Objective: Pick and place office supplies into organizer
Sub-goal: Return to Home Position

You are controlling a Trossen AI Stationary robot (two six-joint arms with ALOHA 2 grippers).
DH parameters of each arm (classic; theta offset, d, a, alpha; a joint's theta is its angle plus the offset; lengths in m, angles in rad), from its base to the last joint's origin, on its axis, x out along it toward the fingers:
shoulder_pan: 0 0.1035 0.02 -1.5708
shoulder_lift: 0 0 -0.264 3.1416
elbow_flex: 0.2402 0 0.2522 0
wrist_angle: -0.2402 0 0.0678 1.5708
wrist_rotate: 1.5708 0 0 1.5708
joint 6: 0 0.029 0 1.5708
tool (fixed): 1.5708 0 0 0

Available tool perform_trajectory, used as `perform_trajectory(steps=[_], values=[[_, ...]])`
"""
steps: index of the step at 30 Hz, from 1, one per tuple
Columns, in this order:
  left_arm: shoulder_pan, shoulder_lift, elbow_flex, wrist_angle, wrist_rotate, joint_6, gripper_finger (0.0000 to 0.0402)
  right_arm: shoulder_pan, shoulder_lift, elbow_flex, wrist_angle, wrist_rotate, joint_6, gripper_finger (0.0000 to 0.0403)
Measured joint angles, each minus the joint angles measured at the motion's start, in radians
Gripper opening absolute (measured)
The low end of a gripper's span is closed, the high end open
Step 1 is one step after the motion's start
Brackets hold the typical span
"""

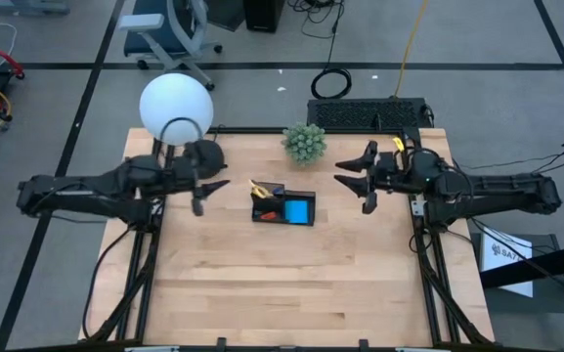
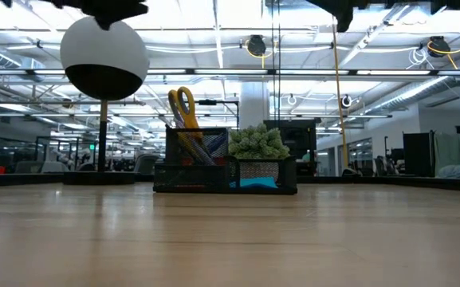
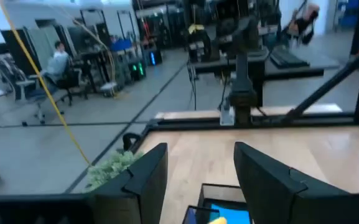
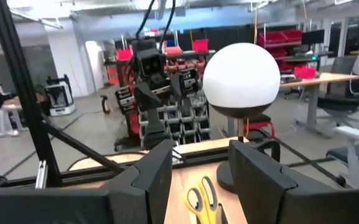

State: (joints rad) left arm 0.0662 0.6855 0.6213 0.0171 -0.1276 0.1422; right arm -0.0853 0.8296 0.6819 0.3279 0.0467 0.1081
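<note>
At the middle of the pale wooden table (image 1: 291,284) stands a small black mesh desk organizer (image 2: 206,163), the container the task is about. Yellow-handled scissors (image 2: 183,108) stand upright in its taller compartment. A blue square sticky-note pad (image 1: 300,210) lies in the lower one beside it. A small red piece shows between them, too small to identify. No supply shows loose on the wood outside the organizer.

The left gripper (image 1: 210,194) hovers to one side of the organizer and the right gripper (image 1: 352,178) to the other. Both are apart from it and raised off the table. Each has its two dark fingers partly open with nothing between them, as both wrist views show.

The sorting looks finished, so the step in hand is most likely the retreat to a rest pose. That calls for each arm to draw back level, without dipping. The left arm needs care, because it is close to the white globe lamp on a round black base (image 1: 176,106).

Beyond the table's right edge, a white sheet (image 1: 506,256) carries a dark logo and some letters — too small to read. No brand can be read on the organizer or the supplies.
</note>
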Motion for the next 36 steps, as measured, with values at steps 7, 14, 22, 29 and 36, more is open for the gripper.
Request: perform_trajectory(steps=[7, 14, 22, 29, 36], values=[[-0.009, -0.248, -0.143, 0.039, 0.031, -0.044, 0.0191, 0.0, -0.107, -0.119, 0.162, 0.0, 0.003, 0.0153], [-0.016, -0.472, -0.269, 0.067, 0.039, -0.075, 0.0191, 0.015, -0.23, -0.268, 0.335, 0.0, 0.013, 0.0153], [-0.016, -0.633, -0.331, 0.01, 0.075, -0.072, 0.0191, 0.015, -0.364, -0.381, 0.454, -0.056, 0.037, 0.0153], [-0.016, -0.682, -0.323, -0.078, 0.075, -0.069, 0.0191, 0.015, -0.495, -0.382, 0.325, -0.066, 0.055, 0.0153], [-0.016, -0.682, -0.319, -0.076, 0.075, -0.052, 0.0191, 0.015, -0.61, -0.382, 0.206, -0.078, 0.035, 0.0153]])
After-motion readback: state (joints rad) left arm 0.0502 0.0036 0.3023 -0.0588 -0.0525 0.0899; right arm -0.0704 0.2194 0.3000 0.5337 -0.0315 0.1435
